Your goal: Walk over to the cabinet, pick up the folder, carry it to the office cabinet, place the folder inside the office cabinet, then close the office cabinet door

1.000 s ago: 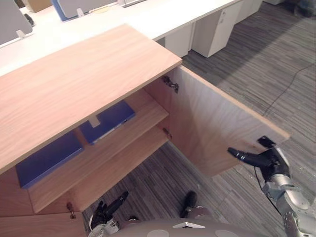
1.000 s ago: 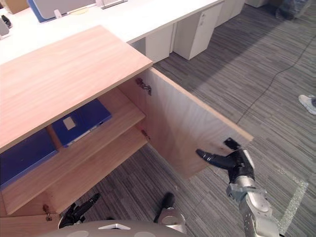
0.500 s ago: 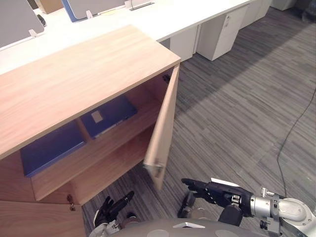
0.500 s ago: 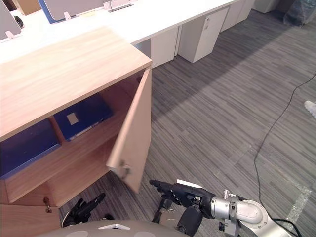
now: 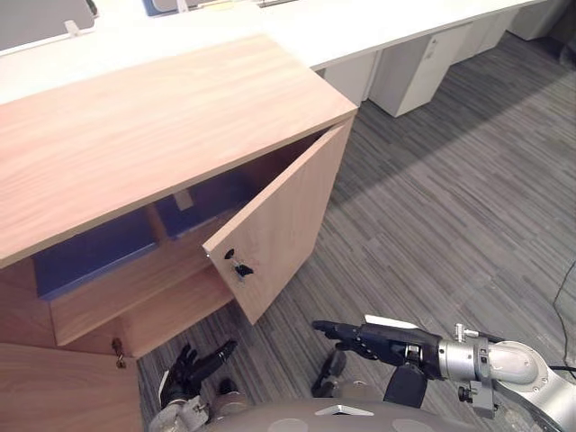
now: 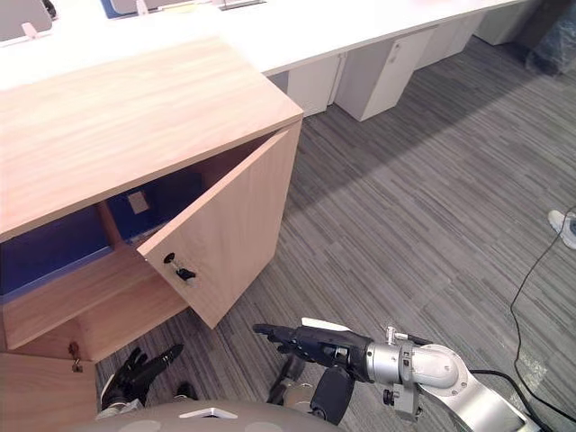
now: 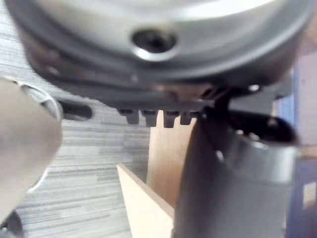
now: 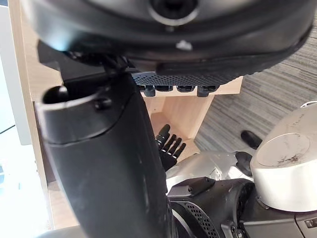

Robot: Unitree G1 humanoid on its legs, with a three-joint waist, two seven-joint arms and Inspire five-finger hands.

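The wooden office cabinet (image 5: 153, 126) stands at my left, its door (image 5: 279, 225) swung about halfway shut, with a small dark lock knob (image 5: 238, 267) near its free edge. Two blue folders (image 5: 85, 256) (image 6: 162, 198) lie in shadow on the upper shelf behind the door. My right hand (image 5: 378, 339) reaches out low over the carpet, open with straight fingers, below the door's free corner and apart from it. My left hand (image 5: 193, 369) hangs low at the cabinet's foot, open and holding nothing.
A long white desk (image 5: 378, 22) runs along the back with white drawer units (image 6: 387, 67) under it. Grey striped carpet (image 5: 450, 207) spreads to the right. A person's shoe (image 6: 564, 227) shows at the far right edge. A metal hinge shows at the lower left door (image 5: 118, 357).
The door has swung further toward shut, now showing its outer face with the lock knob. My right hand stays low with straight fingers, apart from the door. The camera has shifted a little.
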